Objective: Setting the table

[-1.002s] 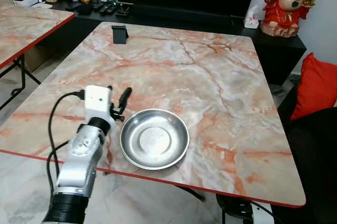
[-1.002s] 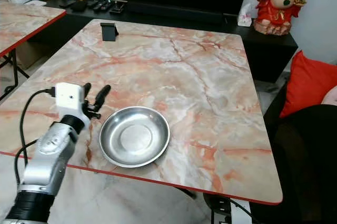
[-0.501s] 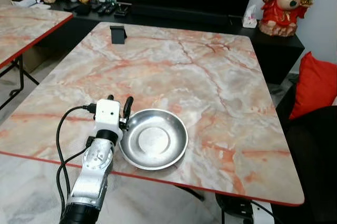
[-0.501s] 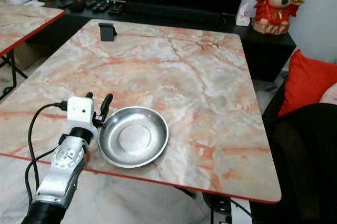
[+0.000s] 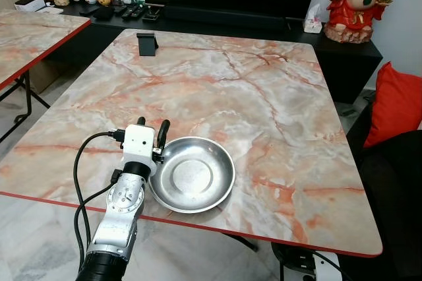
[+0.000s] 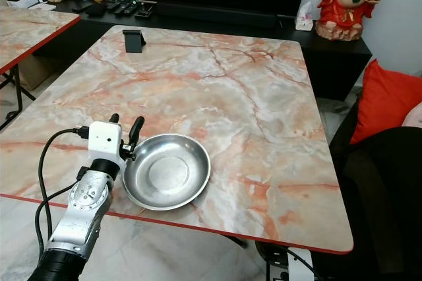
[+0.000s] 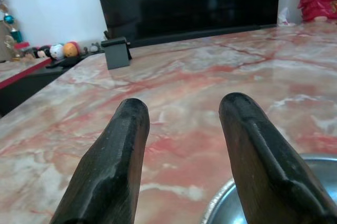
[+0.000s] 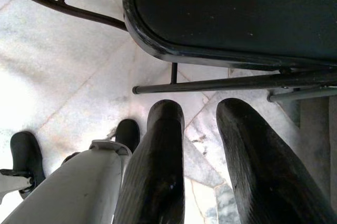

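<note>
Left gripper (image 5: 153, 130) hovers at the steel bowl's (image 5: 192, 174) left rim on the table (image 5: 264, 103), fingers spread, empty; next, clamp that rim.

Steel bowl (image 7: 274, 203) (near rim only) cut by the picture's edge.

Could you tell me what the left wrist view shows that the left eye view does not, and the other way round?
The left wrist view adds a close look along the left gripper: open fingers, one over the bare table, the other above the steel bowl's rim. The left eye view adds the whole steel bowl near the table's front edge, the silver left arm and a red cushion. Both share the marble table, the black stand and the dark screen.
</note>
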### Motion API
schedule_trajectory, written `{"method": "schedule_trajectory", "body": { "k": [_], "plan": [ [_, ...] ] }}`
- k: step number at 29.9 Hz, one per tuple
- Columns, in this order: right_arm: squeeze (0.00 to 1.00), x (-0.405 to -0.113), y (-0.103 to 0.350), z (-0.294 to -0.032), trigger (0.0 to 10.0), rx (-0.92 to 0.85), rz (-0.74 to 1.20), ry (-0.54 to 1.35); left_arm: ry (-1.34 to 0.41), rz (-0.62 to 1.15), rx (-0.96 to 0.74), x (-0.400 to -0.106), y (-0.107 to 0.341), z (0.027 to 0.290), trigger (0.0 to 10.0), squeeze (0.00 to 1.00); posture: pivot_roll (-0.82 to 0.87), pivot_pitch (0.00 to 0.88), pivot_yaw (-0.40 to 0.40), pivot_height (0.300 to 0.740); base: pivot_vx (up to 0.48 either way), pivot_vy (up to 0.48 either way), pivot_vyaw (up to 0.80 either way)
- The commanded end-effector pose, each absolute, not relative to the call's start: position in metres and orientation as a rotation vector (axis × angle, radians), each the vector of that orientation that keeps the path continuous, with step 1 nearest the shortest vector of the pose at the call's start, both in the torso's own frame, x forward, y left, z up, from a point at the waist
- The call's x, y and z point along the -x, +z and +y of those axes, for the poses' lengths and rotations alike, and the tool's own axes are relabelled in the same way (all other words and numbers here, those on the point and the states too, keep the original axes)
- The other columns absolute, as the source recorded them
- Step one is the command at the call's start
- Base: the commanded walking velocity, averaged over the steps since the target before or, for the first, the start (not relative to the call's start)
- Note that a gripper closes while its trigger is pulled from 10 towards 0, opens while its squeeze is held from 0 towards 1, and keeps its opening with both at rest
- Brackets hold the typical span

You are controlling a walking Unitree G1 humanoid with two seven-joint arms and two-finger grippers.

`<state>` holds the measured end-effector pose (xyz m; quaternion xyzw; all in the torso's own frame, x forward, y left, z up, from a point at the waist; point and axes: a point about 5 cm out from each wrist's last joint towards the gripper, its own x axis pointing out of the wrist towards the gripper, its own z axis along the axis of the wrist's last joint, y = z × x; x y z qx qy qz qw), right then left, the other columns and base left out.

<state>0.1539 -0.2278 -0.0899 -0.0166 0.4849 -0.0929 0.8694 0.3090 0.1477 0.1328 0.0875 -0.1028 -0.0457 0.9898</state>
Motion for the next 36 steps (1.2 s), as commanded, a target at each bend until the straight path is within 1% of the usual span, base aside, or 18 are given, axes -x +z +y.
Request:
{"method": "schedule_trajectory", "body": {
  "k": [1,11,24,36],
  "plan": [
    [0.0,-0.15,-0.091,-0.229,10.0,0.02,1.025,-0.22,-0.108,-0.208,-0.185,-0.312,0.132,0.144,10.0,0.0,0.07,0.0,-0.021,0.74,0.0,0.412,0.0],
    [0.0,-0.149,-0.092,-0.226,10.0,0.004,1.022,-0.229,-0.129,-0.218,-0.197,-0.316,0.136,0.146,10.0,0.0,0.06,0.0,-0.003,0.74,0.0,0.308,0.0],
    [0.0,-0.155,-0.09,-0.226,10.0,-0.006,1.013,-0.237,-0.09,-0.225,-0.201,-0.319,0.142,0.156,10.0,0.0,0.09,0.0,-0.014,0.74,0.0,0.326,0.0],
    [0.0,-0.156,-0.09,-0.224,10.0,-0.022,1.003,-0.243,-0.099,-0.223,-0.187,-0.32,0.14,0.152,10.0,0.0,0.08,0.0,-0.019,0.74,0.0,0.371,0.0]
  ]
}}
